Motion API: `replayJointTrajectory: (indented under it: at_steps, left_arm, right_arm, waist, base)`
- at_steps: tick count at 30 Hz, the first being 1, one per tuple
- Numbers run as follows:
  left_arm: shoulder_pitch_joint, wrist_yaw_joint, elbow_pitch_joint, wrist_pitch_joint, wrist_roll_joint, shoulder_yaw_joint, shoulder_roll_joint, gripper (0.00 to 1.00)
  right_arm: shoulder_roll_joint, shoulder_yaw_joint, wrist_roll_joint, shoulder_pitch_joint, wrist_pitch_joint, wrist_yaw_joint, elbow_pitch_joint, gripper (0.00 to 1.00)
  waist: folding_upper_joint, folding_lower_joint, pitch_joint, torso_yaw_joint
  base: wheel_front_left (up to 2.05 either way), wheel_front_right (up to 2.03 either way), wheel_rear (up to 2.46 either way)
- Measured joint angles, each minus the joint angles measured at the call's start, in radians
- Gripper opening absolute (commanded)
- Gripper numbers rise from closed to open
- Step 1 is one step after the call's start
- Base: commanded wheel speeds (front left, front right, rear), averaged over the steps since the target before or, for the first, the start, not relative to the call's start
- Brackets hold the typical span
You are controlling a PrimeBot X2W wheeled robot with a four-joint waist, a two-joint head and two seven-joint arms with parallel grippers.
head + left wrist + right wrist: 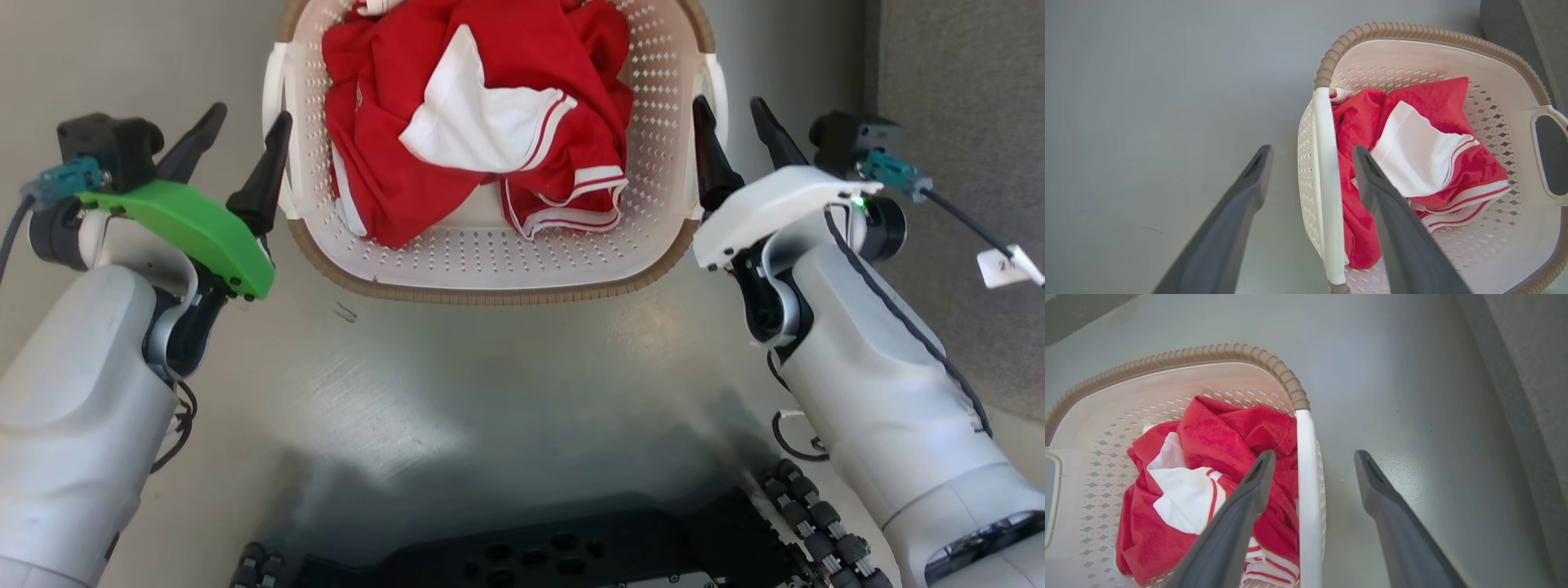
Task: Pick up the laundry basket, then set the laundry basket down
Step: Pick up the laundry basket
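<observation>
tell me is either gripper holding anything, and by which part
Nothing held yet. The left gripper and right gripper are open, each straddling a white side handle of the laundry basket.

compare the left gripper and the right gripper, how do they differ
The left gripper wears a green cover at its wrist; the right gripper wears a white cover. The left gripper straddles the laundry basket's left handle; the right gripper straddles its right handle. Shared: both are open, one finger over the red clothes inside, the other outside over the floor.
</observation>
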Motion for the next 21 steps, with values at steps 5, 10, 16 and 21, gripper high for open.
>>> replayJointTrajectory:
  at_steps: [5, 10, 16, 21]
  left_arm:
    - [-0.040, 0.000, 0.022, 0.022, -0.028, -0.050, -0.001, 1.00]
    - [-0.071, 0.000, 0.054, 0.047, -0.049, -0.082, -0.004, 1.00]
    - [-0.113, 0.000, 0.093, 0.060, -0.062, -0.107, -0.006, 1.00]
    - [-0.133, -0.001, 0.119, 0.060, -0.071, -0.131, -0.012, 1.00]
  right_arm:
    - [0.000, 0.042, 0.039, -0.037, 0.000, -0.004, 0.030, 1.00]
    - [-0.001, 0.077, 0.082, -0.076, 0.000, -0.005, 0.063, 1.00]
    - [-0.001, 0.118, 0.127, -0.108, 0.000, -0.005, 0.094, 0.78]
    - [-0.001, 0.153, 0.170, -0.125, 0.002, -0.010, 0.122, 0.62]
  waist:
    - [0.0000, -0.0001, 0.034, 0.000]
    - [0.0000, 0.0000, 0.060, 0.001]
    - [0.0000, 0.0000, 0.083, 0.003]
    - [0.0000, -0.0001, 0.088, 0.008]
  base:
    - [0.00, 0.00, 0.00]
    - [0.00, 0.00, 0.00]
    - [0.00, 0.00, 0.00]
    - [0.00, 0.00, 0.00]
